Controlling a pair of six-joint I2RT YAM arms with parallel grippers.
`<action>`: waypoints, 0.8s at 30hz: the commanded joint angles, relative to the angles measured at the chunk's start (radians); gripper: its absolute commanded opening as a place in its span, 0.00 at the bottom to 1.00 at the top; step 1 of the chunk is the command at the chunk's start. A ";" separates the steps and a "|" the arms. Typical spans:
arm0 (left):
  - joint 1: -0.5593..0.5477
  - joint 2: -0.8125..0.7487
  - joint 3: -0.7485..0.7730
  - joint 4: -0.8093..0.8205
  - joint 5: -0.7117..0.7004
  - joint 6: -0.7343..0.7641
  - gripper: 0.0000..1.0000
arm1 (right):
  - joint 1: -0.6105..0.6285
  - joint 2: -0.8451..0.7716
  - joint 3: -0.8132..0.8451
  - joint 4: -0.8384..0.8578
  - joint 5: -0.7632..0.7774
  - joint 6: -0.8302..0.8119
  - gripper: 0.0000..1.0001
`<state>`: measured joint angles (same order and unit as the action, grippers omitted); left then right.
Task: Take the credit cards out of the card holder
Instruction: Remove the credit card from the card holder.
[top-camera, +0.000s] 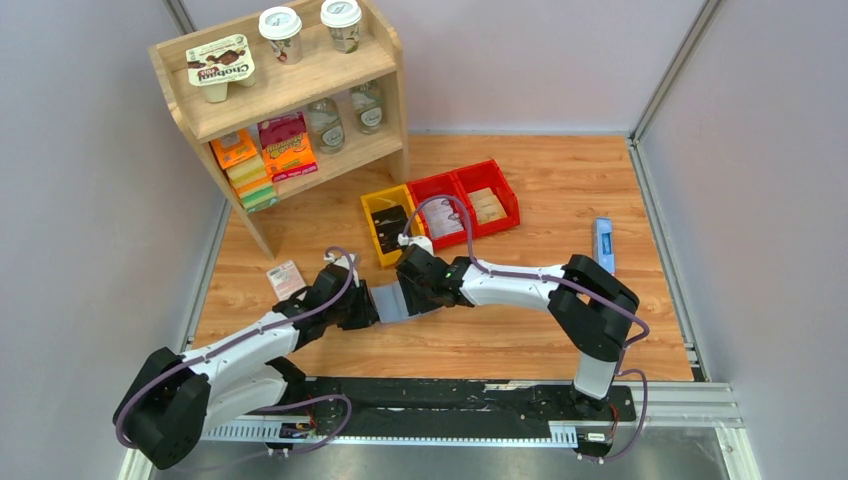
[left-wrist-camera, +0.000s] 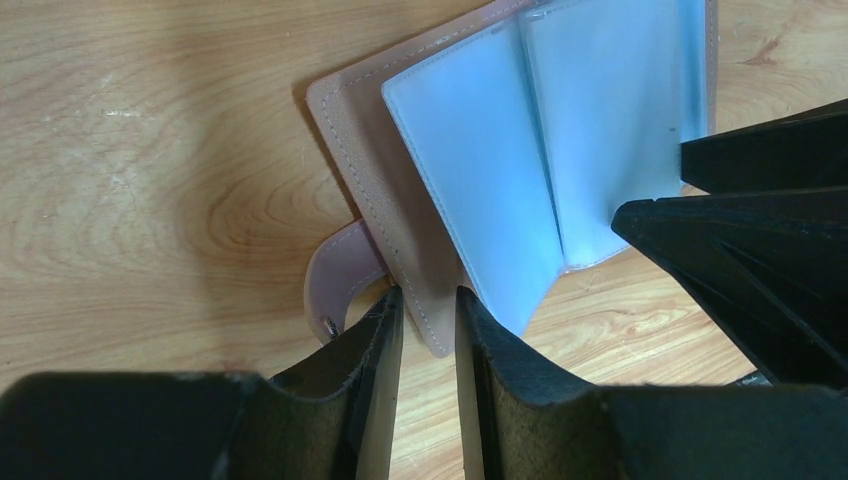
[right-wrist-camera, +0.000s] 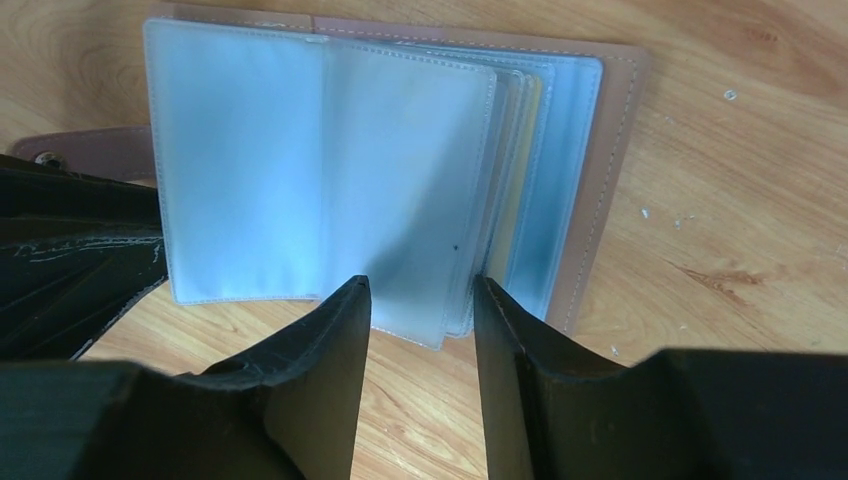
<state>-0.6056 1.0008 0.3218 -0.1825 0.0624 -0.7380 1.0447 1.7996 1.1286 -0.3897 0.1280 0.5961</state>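
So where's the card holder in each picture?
Top external: card holder in the centre, just below the yellow bin.
Left wrist: card holder upper middle to right, lying open.
Right wrist: card holder upper middle, blue-grey pockets showing.
Shared landmark: the wooden table under it; its brown strap shows in both wrist views.

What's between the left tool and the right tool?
The open card holder fills that gap in the top view; the left tool straddles its brown edge, the right tool its sleeves.
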 joint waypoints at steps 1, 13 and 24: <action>0.001 0.024 -0.017 0.026 0.033 -0.008 0.34 | 0.008 -0.025 0.030 0.100 -0.077 -0.015 0.44; 0.001 -0.014 -0.032 0.035 0.036 -0.020 0.33 | 0.009 -0.039 0.049 0.155 -0.194 -0.036 0.48; 0.001 -0.169 -0.053 -0.055 -0.036 -0.054 0.36 | 0.006 -0.054 0.040 0.126 -0.151 -0.045 0.64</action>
<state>-0.6018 0.8963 0.2737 -0.1997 0.0589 -0.7647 1.0435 1.7969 1.1381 -0.3130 -0.0200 0.5598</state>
